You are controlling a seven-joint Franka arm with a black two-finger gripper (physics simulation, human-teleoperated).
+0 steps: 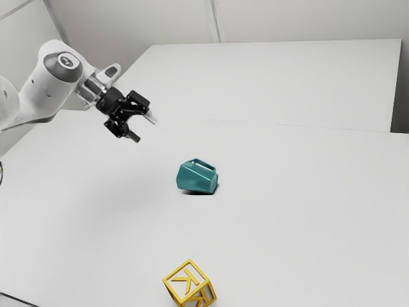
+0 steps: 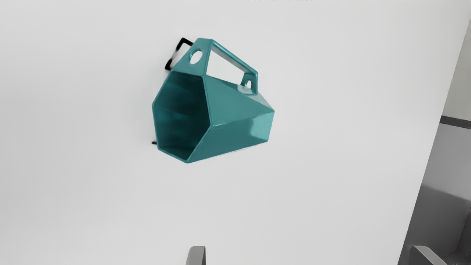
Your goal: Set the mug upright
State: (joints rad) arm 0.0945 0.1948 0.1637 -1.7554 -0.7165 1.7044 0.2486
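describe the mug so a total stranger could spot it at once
On the white table, look between the raised black tool and the yellow openwork cube. There a teal, faceted mug lies on its side, angular handle up. Unlike the cube, it has solid walls and one open end.

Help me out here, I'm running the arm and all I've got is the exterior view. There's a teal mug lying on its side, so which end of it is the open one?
Observer: The wider end. The wrist view looks right into the mouth of the mug there.
Operator: Okay, can you see anything inside it?
Observer: Just dark teal inner walls; I can't make out anything lying in there.
Operator: And the handle, are its end pieces solid?
Observer: No, the handle has a round hole through the piece at each end.
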